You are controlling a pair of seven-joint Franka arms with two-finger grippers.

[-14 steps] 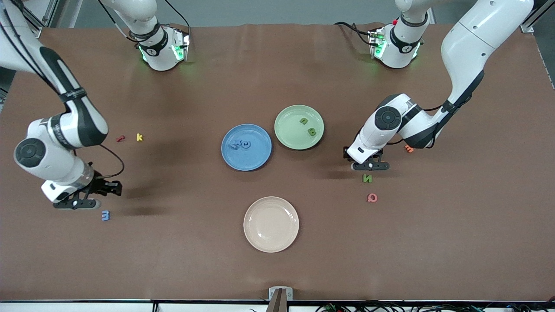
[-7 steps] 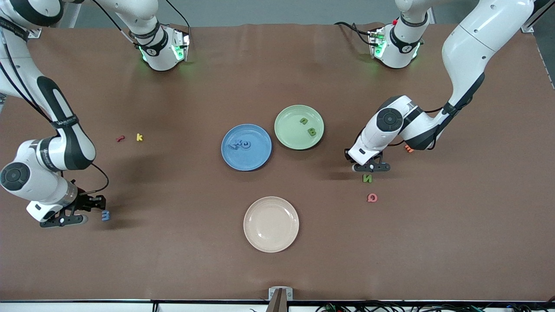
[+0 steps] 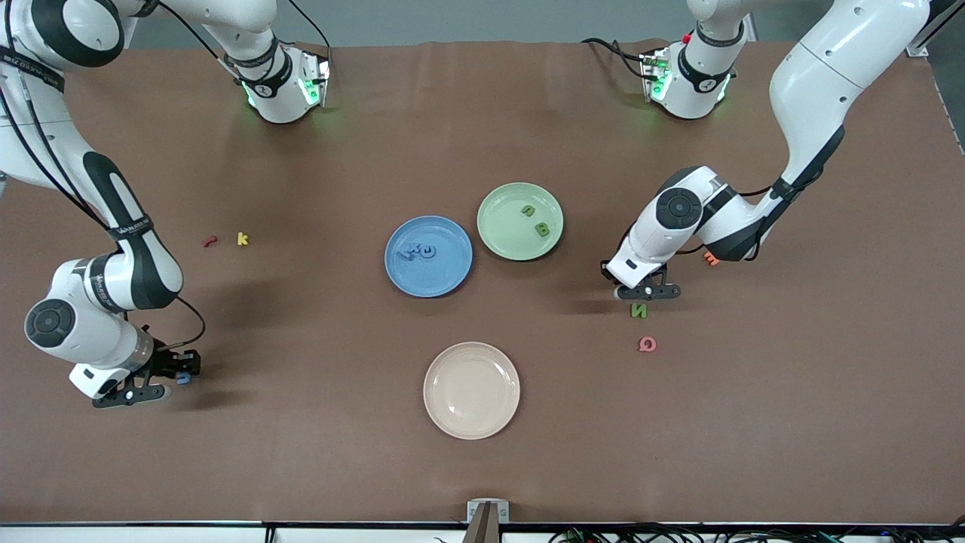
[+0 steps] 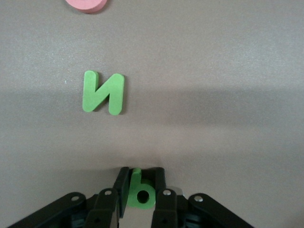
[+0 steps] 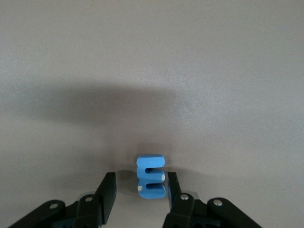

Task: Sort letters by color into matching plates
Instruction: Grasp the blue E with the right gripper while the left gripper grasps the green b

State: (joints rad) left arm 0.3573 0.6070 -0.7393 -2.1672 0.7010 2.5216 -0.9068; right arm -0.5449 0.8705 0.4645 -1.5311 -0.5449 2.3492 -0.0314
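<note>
- Front view: the blue plate (image 3: 428, 256) and the green plate (image 3: 520, 222) sit side by side at the middle of the brown tabletop (image 3: 482, 467), with the green one toward the left arm's end. Blue letters (image 3: 418, 251) lie in the blue plate, and two green letters (image 3: 535, 220) lie in the green plate. A cream plate (image 3: 471, 390) sits nearer the camera than both.
- Front view: the left pincer (image 3: 647, 290) is low at the tabletop, just beside a green N (image 3: 638, 310) that lies nearer the camera. A pink letter (image 3: 647, 345) lies nearer still, and an orange letter (image 3: 711, 259) shows beside the left arm.
- Front view: the right pincer (image 3: 162, 381) is low at the right arm's end, around a blue E (image 3: 183, 378). A red letter (image 3: 209, 241) and a yellow letter (image 3: 242, 239) lie farther from the camera.
- Left wrist view: the left pincer (image 4: 140, 187) is clamped on a small green letter with a round hole (image 4: 140, 191), its fingers (image 4: 121, 187) pressed to both sides. The green N (image 4: 103, 92) lies apart on the tabletop, and the pink letter (image 4: 86, 4) shows at the picture's edge.
- Right wrist view: the right pincer (image 5: 140, 192) stands narrowly apart around the blue E (image 5: 150, 177). One finger (image 5: 172, 190) touches the letter, and a gap shows at the other.
</note>
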